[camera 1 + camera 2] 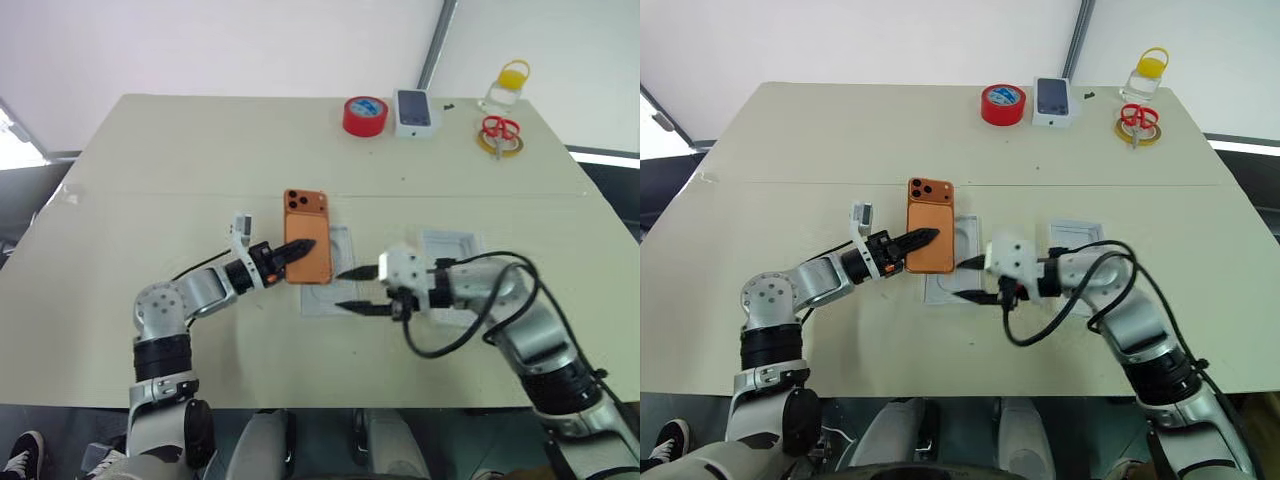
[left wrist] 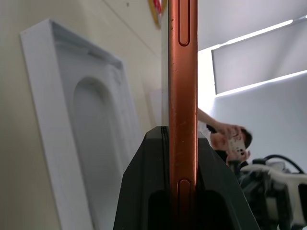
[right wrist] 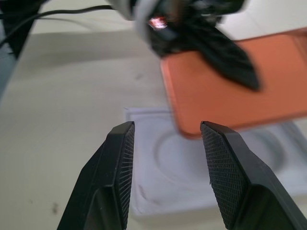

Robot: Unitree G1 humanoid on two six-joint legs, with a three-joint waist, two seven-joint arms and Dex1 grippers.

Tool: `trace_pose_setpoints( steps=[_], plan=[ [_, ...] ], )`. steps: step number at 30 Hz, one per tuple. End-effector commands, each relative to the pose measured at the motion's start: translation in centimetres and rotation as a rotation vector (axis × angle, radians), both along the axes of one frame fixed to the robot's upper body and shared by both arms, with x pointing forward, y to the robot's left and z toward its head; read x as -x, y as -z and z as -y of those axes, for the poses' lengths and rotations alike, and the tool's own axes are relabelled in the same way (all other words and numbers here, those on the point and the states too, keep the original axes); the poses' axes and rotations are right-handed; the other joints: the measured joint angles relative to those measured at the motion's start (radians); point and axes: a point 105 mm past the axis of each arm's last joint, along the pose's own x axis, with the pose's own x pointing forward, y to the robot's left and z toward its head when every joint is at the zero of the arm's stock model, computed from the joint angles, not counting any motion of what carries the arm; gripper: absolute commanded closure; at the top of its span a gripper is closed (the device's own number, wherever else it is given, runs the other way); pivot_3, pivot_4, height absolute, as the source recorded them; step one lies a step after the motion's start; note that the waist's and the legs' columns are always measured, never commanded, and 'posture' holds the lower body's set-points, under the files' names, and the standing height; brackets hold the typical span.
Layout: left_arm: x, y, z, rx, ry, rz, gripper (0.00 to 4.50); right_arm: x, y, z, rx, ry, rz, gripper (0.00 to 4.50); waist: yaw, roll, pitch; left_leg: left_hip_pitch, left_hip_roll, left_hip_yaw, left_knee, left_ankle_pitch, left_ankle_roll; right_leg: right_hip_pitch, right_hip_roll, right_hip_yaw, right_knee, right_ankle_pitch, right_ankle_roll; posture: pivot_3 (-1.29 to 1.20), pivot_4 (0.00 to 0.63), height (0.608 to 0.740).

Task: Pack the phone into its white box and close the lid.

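While the left gripper clamps the phone above the insert, the right gripper gapes beside it.

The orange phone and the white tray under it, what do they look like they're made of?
The phone: probably metal or matte-coated glass; its orange back is smooth with a soft sheen, and its edge looks metallic in the left wrist view. The white tray: likely cardboard or moulded pulp; matte white, with a pressed oval recess.
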Motion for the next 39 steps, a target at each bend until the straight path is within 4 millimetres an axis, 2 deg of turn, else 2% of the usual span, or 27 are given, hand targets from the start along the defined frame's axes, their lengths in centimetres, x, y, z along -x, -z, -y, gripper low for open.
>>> trace_pose_setpoints(
  steps=[1,3,9,13,18,25,31,39],
  plan=[
    [0.3,0.2,0.9,-0.003,0.049,0.003,4.5,-1.8,0.4,3.0,0.051,0.113,0.05,2.25,-0.001,0.0,0.0,0.0,0.0,0.0,0.0,0.0,0.0,0.0,0.0,0.0,0.0,0.0,0.0,0.0,0.15,0.74],
    [0.5,0.4,1.1,-0.001,0.064,0.0,4.5,-2.4,0.8,3.5,0.078,0.144,0.068,2.25,-0.002,0.0,0.0,0.0,0.0,0.0,0.0,0.0,0.0,0.0,0.0,0.0,0.0,0.0,0.0,0.0,0.15,0.74],
    [0.6,0.7,2.1,0.022,0.073,-0.033,4.5,-3.1,0.9,3.2,0.081,0.157,0.127,2.25,-0.003,0.0,0.0,0.0,0.001,0.0,0.0,0.0,0.0,-0.001,0.0,0.0,0.001,0.001,0.001,0.0,0.15,0.74],
    [0.8,0.5,2.4,0.056,0.106,-0.06,2.63,-3.3,0.8,3.2,0.086,0.159,0.142,2.19,0.0,0.0,0.0,0.0,0.001,0.0,0.0,0.0,0.0,-0.001,0.0,0.0,0.0,0.001,0.002,0.0,0.15,0.74],
    [0.8,0.5,2.4,-0.019,0.111,-0.044,0.24,-3.5,1.0,3.3,0.103,0.162,0.15,2.19,-0.001,0.0,0.0,0.002,0.0,0.0,0.0,0.0,0.0,0.002,0.0,0.0,0.0,0.001,0.001,0.0,0.15,0.74],
    [1.0,-0.6,2.0,-0.091,0.139,-0.015,0.24,-3.7,1.5,2.9,0.105,0.161,0.155,2.19,-0.005,0.0,0.0,0.003,0.001,0.0,0.0,0.0,0.0,0.002,0.001,0.0,0.0,0.001,0.001,0.0,0.15,0.74],
    [2.2,-1.1,1.4,-0.129,0.152,0.006,0.24,-3.7,1.6,2.6,0.1,0.155,0.157,2.19,-0.005,0.0,0.0,0.003,0.001,0.0,0.0,0.0,0.0,0.002,0.001,0.0,0.0,0.001,0.002,0.0,0.15,0.74],
    [2.5,-1.1,-0.4,-0.195,0.12,0.009,0.24,-3.6,1.7,2.0,0.095,0.141,0.157,2.19,-0.005,0.0,0.0,0.003,0.001,0.0,0.0,0.0,0.0,0.002,0.001,0.0,0.0,0.0,0.001,0.0,0.15,0.74]
  ],
)
